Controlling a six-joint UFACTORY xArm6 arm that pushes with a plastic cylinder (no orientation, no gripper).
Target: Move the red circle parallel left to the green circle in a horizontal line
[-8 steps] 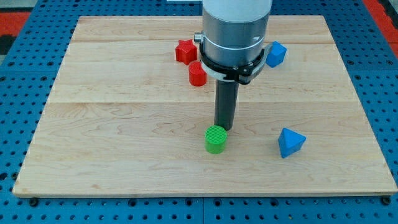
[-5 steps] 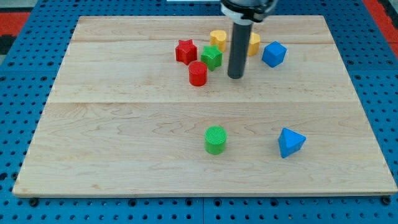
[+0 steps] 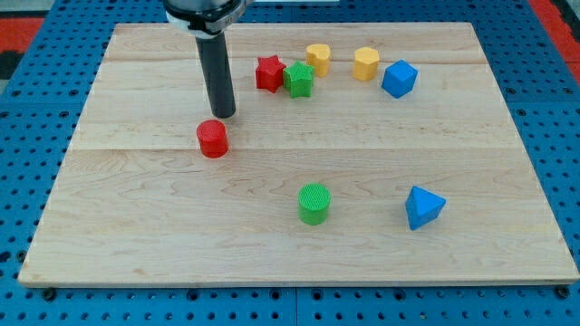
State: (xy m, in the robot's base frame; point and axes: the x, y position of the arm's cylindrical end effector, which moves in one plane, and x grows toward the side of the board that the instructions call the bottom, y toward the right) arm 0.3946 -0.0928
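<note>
Red circle [image 3: 213, 139] sits left of centre on the wooden surface [image 3: 136, 226], higher in the view than the green circle [image 3: 314, 203] and well apart from it to the view's left — the two are not level. Our tip [image 3: 224, 114] stands just above and slightly right of the red circle, close to it; we cannot tell whether they touch. The end effector is a plain rod with no jaws and has hold of nothing.

Between the two circles we see only bare wood. Near the view's top stand a red star [image 3: 268, 73] touching a green star [image 3: 298, 79], then a yellow block [image 3: 317, 58], a second yellow block [image 3: 366, 63] and a blue block [image 3: 399, 79]. A blue pyramid-like block [image 3: 423, 207] lies right of the green circle.
</note>
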